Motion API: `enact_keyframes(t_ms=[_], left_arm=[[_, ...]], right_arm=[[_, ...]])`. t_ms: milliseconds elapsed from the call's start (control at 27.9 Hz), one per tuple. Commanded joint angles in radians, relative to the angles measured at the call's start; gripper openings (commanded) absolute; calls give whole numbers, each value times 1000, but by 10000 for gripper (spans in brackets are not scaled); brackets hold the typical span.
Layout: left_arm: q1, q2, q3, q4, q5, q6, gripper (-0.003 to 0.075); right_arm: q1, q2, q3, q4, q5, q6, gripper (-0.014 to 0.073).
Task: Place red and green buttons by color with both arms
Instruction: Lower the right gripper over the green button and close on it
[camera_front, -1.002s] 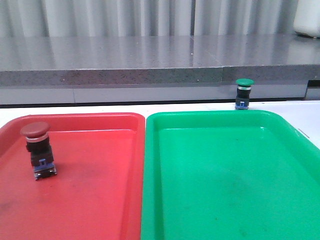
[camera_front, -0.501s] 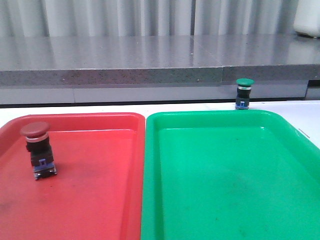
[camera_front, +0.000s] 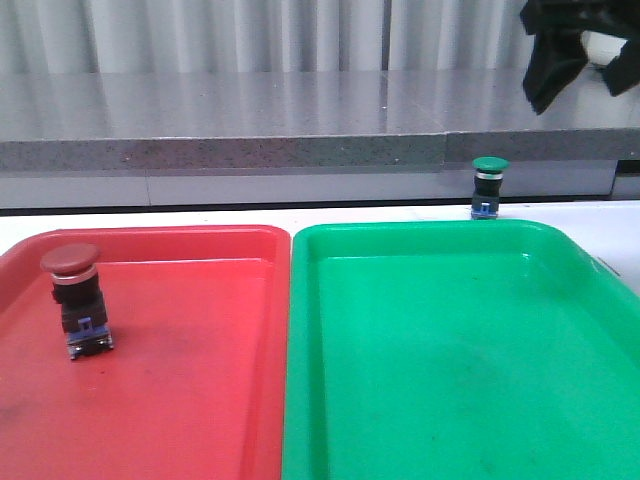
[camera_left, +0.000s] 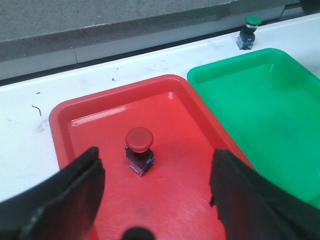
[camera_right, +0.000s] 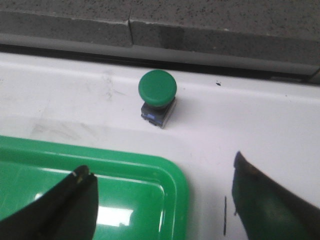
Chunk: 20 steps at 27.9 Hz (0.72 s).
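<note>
The red button (camera_front: 75, 300) stands upright in the red tray (camera_front: 200, 400), near its left side; it also shows in the left wrist view (camera_left: 139, 150). My left gripper (camera_left: 155, 172) is open and empty, above the red tray, short of the button. The green button (camera_front: 489, 186) stands upright on the white table behind the green tray (camera_front: 450, 400); it also shows in the right wrist view (camera_right: 157, 97). My right gripper (camera_right: 162, 195) is open and empty above the green tray's far corner, and shows at the front view's top right (camera_front: 570, 45).
A grey stone ledge (camera_front: 300, 120) runs along the back of the white table (camera_front: 150, 218). The two trays sit side by side, touching. A white object (camera_front: 625, 45) stands on the ledge at the far right.
My right gripper has come into the front view at the top right. The buttons and trays have not moved.
</note>
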Motion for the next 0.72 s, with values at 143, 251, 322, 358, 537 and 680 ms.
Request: enact_keyframes(t_ms=[143,251,322,358,537,680], left_arm=[[-9,4,-27,-13,-69,-7,438],[-9,4,-27,-13,-69,-7,438],[-9,4,-27,-13,-69,-7,438],[-9,4,-27,-13,-69,-7,438],[-9,4,-27,-13,-69,-7,438],[-9,4,-27,-13,-69,-7,438]], right_arm=[[1,171,-211,11,-77,-10,574],[1,233,-262,31,-86,-10,574],[1,269,-291,45,-92,-10,574],[1,288,-307,51,-94,-10,574],[1,367,-365,73,-118,-10,573],[1,423,-402,73,-130,-10,573]])
